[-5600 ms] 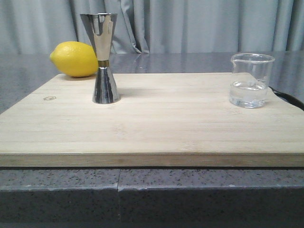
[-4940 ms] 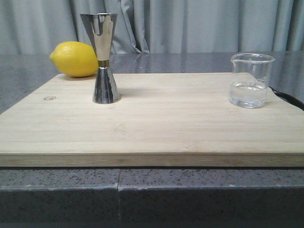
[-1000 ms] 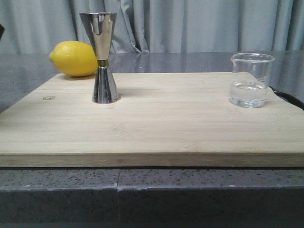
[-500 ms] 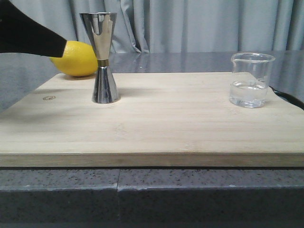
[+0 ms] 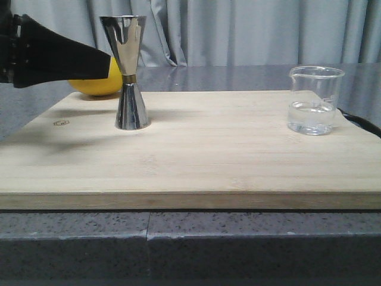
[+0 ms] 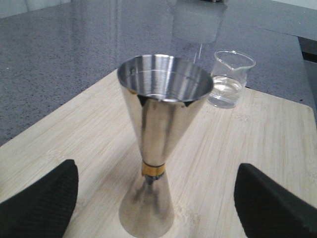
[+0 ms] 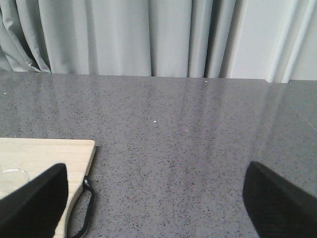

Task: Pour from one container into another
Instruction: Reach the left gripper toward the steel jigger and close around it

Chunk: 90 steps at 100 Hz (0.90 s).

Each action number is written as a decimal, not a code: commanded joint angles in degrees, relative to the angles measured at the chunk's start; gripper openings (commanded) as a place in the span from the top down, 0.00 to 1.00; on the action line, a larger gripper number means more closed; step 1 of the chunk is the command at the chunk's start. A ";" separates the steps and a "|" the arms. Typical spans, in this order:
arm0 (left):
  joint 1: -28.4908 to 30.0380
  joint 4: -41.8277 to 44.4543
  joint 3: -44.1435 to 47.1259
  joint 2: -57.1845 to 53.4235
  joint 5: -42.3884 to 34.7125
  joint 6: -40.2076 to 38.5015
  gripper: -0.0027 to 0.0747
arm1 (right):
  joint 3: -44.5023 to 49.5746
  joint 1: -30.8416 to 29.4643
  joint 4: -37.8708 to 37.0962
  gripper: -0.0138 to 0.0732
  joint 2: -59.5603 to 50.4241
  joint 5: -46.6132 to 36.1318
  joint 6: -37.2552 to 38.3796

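Board edge (image 5: 190, 199) empty in foreground. Left gripper (image 6: 156, 198), absent earlier, now reaches in from left, fingers spread wide either side of jigger (image 5: 125, 71), not touching. Jigger upright on board, lemon (image 5: 101, 84) behind. Beaker (image 5: 314, 100), part-filled, untouched at far right end. Right gripper (image 7: 148, 198) wide open, over bare counter (image 7: 173, 139). Judgement: bracing jigger comes first; pouring not begun.

Left gripper (image 6: 154, 198): matte black fingers (image 6: 39, 206), finely cross-hatched pads, rounded tips. Front view shows a black finger tapering from a blocky black base. Right gripper (image 7: 153, 201): same black, rounded fingers.
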 commanded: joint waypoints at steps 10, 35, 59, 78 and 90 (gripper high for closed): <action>-0.31 -6.72 -1.69 0.37 6.46 4.32 0.21 | -1.89 -0.03 -0.34 0.10 1.03 -2.97 0.00; -4.15 -9.86 -2.19 3.81 6.46 8.24 0.21 | -1.89 -0.03 -0.68 0.10 1.03 -0.80 0.00; -6.85 -9.86 -6.11 7.92 6.46 8.24 0.21 | -1.89 -0.03 -0.76 0.10 1.03 -0.71 0.00; -7.95 -9.86 -8.15 8.63 6.46 7.48 0.21 | -1.89 -0.03 -1.12 0.10 1.03 -0.71 0.00; -8.64 -9.86 -9.12 8.63 6.46 7.13 0.24 | -1.89 -0.03 -1.22 0.10 1.03 -0.71 0.00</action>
